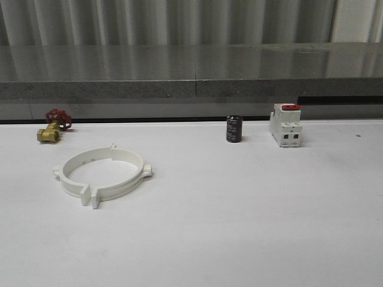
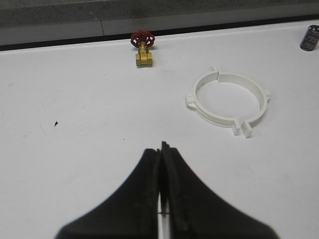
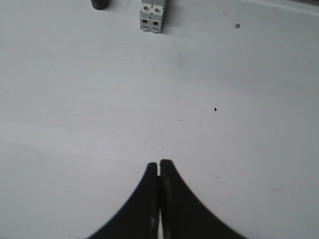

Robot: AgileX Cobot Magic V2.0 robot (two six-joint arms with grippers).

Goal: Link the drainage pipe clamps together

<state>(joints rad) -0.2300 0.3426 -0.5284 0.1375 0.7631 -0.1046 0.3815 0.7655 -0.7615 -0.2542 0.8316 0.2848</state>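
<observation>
Two drainage pipe clamps (image 1: 103,173) already lie joined as a ring at the left, both grippers (image 2: 162,149) (image 3: 159,164) pressed together empty, so I judge nothing remains.

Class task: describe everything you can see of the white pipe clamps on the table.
The drainage pipe clamps are two white, plastic-looking half-rings lying flat on the white table, already forming one ring. Paired flat tabs meet at the front and back joints; small lugs jut from each side. Nothing else touches them. The brass valve sits apart, behind.
</observation>
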